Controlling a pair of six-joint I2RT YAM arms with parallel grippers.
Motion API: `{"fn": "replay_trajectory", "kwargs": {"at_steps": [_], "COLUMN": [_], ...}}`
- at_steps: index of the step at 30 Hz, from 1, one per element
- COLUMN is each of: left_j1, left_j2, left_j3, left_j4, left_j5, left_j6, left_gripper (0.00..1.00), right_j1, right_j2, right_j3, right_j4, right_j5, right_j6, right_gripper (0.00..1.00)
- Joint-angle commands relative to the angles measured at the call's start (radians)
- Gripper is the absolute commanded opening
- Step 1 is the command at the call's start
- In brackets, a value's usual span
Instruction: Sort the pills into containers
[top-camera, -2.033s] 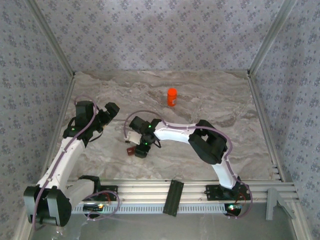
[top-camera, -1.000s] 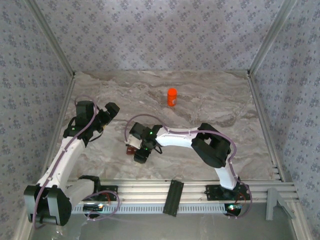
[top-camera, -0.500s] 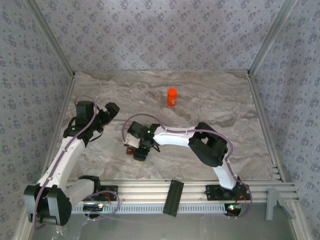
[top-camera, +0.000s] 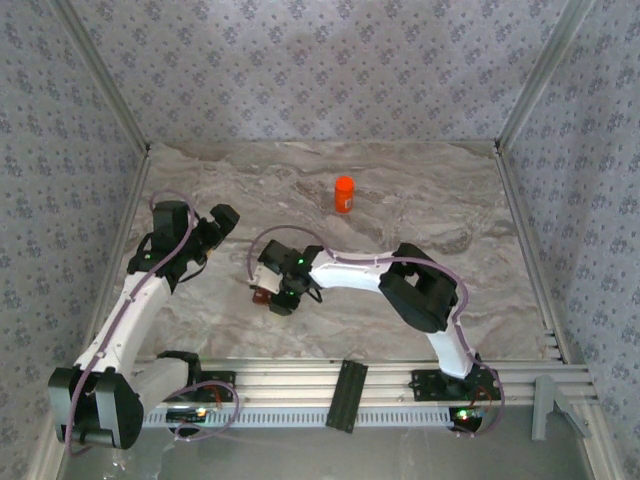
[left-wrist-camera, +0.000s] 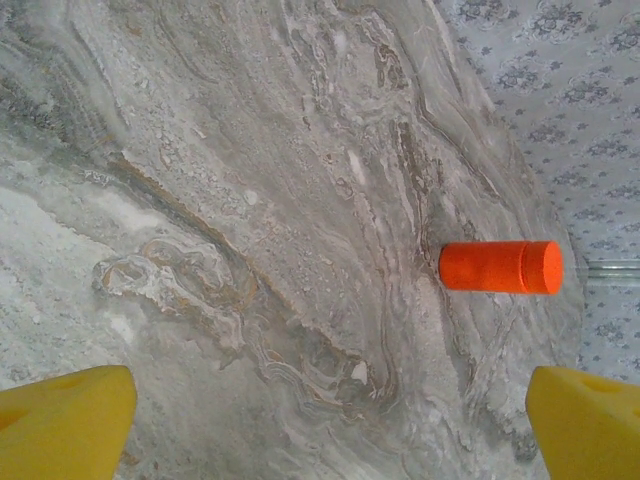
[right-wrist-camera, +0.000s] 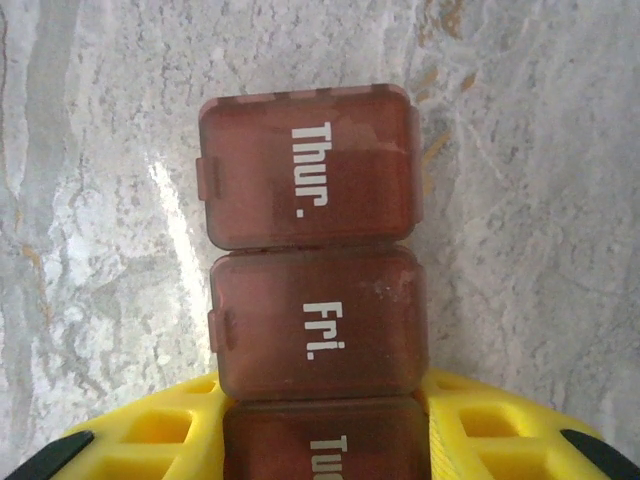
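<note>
Containers are seen from the right wrist as a reddish-brown strip of joined compartments lying flat on the marbled table, with every visible lid shut. Lids marked "Thur." and "Fri." are shown in full. A third lid, cut off by the lower edge of the picture, is lettered "Tu". The right gripper is closed on the strip at that third compartment, with its yellow fingers pressed against both long sides.

From above, the strip is found left of the table's centre, under the tip of the right arm, which is stretched across from its base at the right. The left gripper is held wide open above bare table, with nothing between its yellow fingertips. It is positioned well apart from the strip, nearer the left wall. An orange bottle, capped, is stood upright toward the far side of the table, well apart from both grippers and from the containers.
</note>
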Motion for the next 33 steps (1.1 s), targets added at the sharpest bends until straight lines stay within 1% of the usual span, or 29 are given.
{"fn": "replay_trajectory", "kwargs": {"at_steps": [1,6,13,16,18,21,26,33], "left_j1": [0.008,0.008,0.006,0.002,-0.006,-0.012,-0.047,-0.124], "left_j2": [0.012,0.024,0.053,0.068,0.082,0.112,0.175,0.281], "left_j3": [0.027,0.027,0.014,0.009,0.006,-0.022,-0.081,-0.116], "left_j4": [0.022,0.031,0.056,0.075,0.088,0.145,0.303,0.528], "left_j5": [0.023,0.041,0.071,0.089,0.104,0.159,0.248,0.34], "left_j6": [-0.006,-0.003,-0.021,-0.032,-0.039,-0.086,-0.198,-0.351], "left_gripper": [1.0,1.0,1.0,1.0,1.0,1.0,0.98,0.84], "right_j1": [-0.035,-0.078,-0.102,-0.103,-0.104,-0.119,-0.183,-0.257], "right_j2": [-0.059,-0.129,-0.156,-0.17,-0.186,-0.22,-0.299,-0.338], "right_j3": [-0.06,-0.143,-0.192,-0.213,-0.268,-0.302,-0.343,-0.333], "right_j4": [-0.009,0.033,-0.002,0.018,0.033,0.067,0.116,0.154], "right_j5": [-0.045,-0.035,0.107,0.148,0.158,0.182,0.147,0.047], "right_j6": [0.079,0.171,0.283,0.323,0.359,0.398,0.435,0.472], "right_gripper": [0.34,0.35,0.34,0.34,0.34,0.33,0.33,0.33]}}
